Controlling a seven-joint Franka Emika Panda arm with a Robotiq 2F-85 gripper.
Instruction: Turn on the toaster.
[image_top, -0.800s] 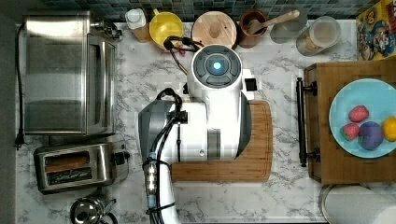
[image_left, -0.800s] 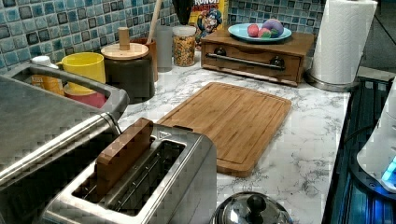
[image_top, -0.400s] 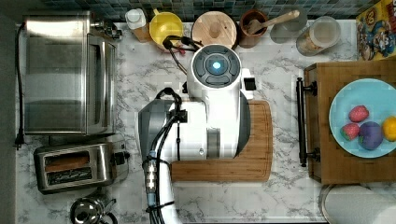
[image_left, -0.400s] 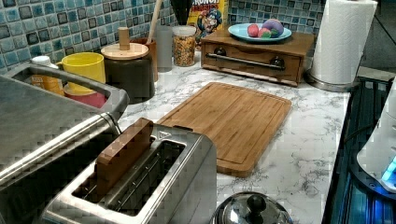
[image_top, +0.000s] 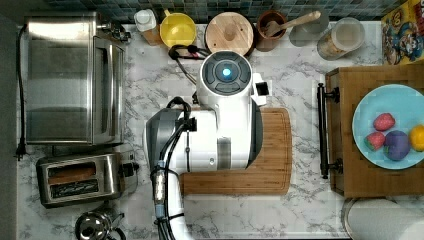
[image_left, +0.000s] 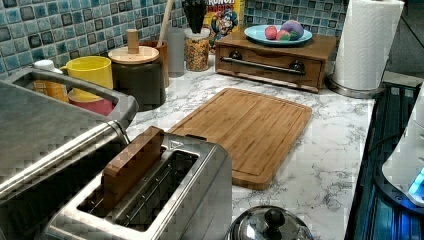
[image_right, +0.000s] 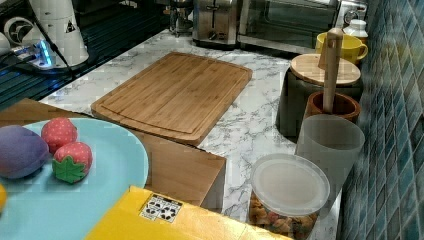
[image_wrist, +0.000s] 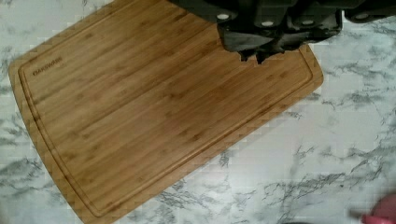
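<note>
Two dark slots top the shiny steel toaster (image_top: 80, 179), boxy, near the marble bench's (image_top: 300, 210) corner at the top view's lower left, a brown slab standing in one slot. The white arm hangs over the grooved bamboo cutting board (image_wrist: 154, 116) mid-bench. The gripper (image_wrist: 261, 51) shows as dark plastic; its jaws are almost shut.

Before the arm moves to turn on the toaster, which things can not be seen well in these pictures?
- Hand: its almost shut jaws cannot be seen well; the wrist view cuts it off at the edge.
- Board: in the top view the arm covers much of it.
- Toaster lever: too small in the right view; in the left view the toaster body hides that end.
- Slot contents: a brown slab stands in one; the other is dark.
</note>
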